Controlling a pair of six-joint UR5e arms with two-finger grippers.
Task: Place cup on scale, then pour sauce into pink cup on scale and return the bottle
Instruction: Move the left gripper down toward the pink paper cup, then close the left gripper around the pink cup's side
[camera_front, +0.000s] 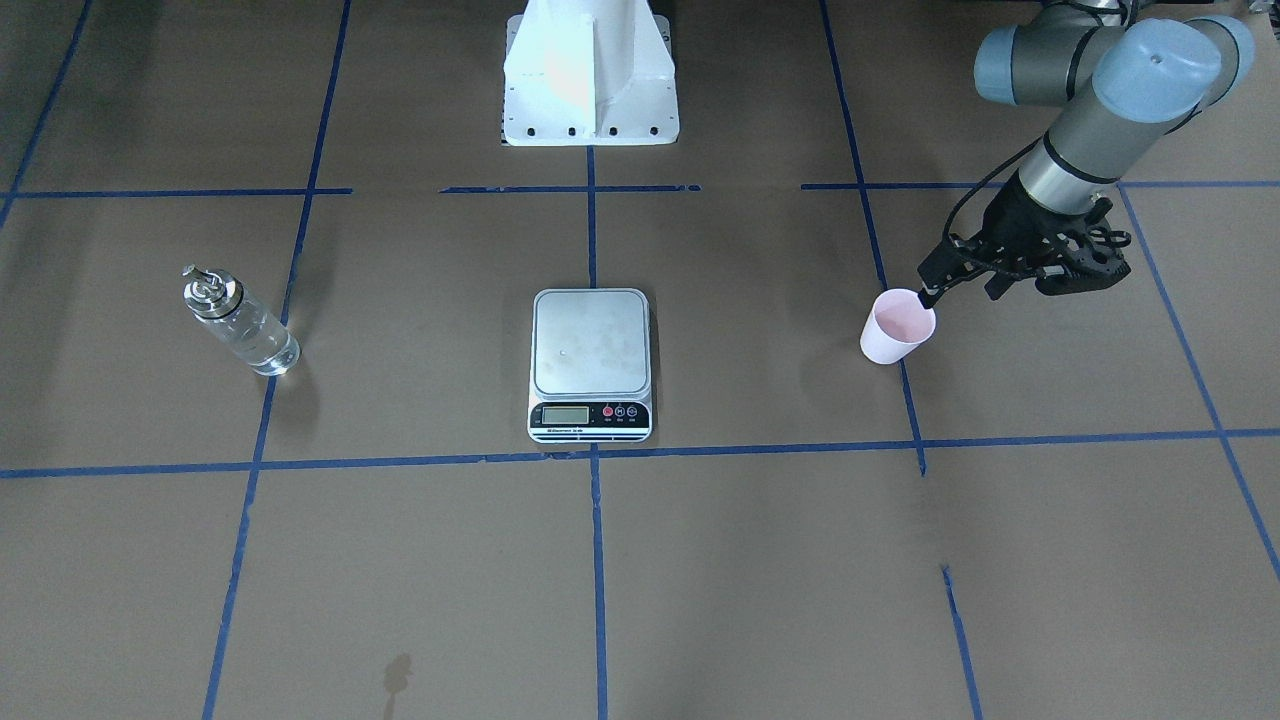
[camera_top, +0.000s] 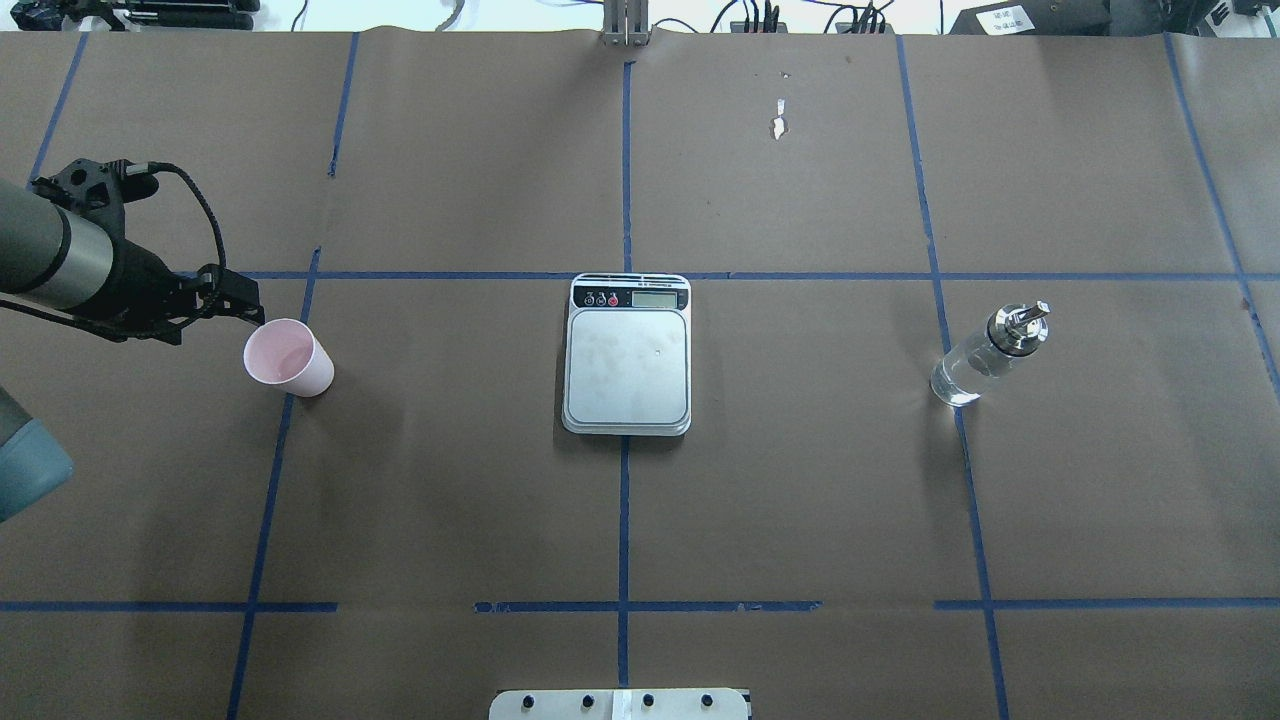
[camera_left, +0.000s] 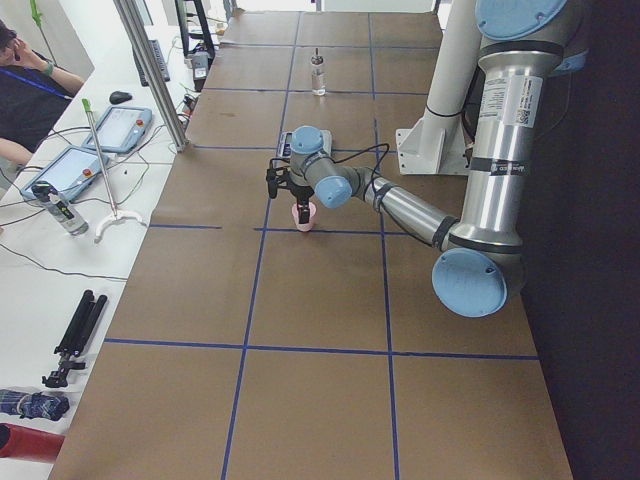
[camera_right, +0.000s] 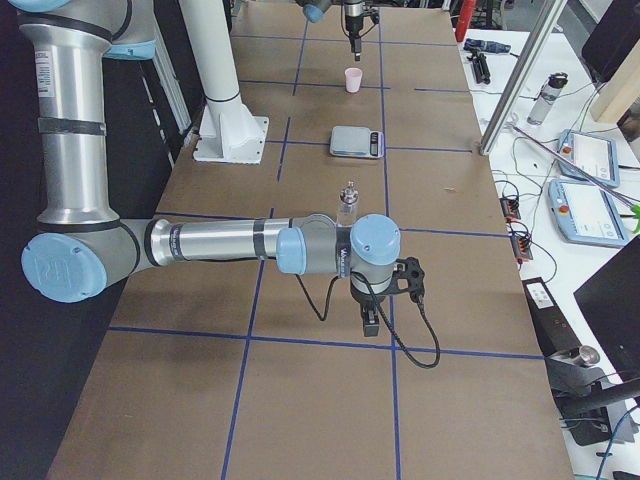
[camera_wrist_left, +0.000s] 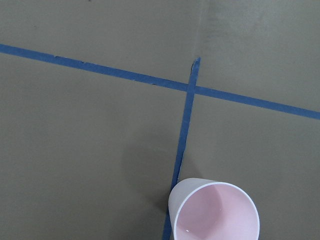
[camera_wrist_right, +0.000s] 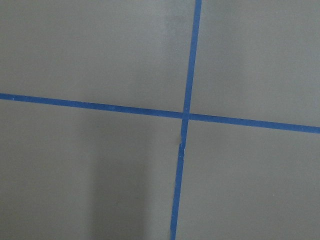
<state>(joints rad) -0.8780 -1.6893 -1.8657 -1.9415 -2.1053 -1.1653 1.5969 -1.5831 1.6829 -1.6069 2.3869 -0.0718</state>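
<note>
Seen from overhead, the pink cup (camera_top: 290, 358) stood upright on the brown surface (camera_top: 800, 480) at 9 o'clock from the scale (camera_top: 627, 355), well apart from it and against a blue tape line (camera_top: 270, 470). The left fingers (camera_top: 240, 298) hung just beside the cup's rim on its 10 o'clock side; they were wide apart. The bottle (camera_top: 985, 355), clear sauce (camera_top: 958, 378) inside, stood at 3 o'clock from the scale. The right fingers (camera_right: 370, 322) pointed down over the surface at 3 o'clock beyond the bottle, caught only from the side, their spread impossible to judge
</note>
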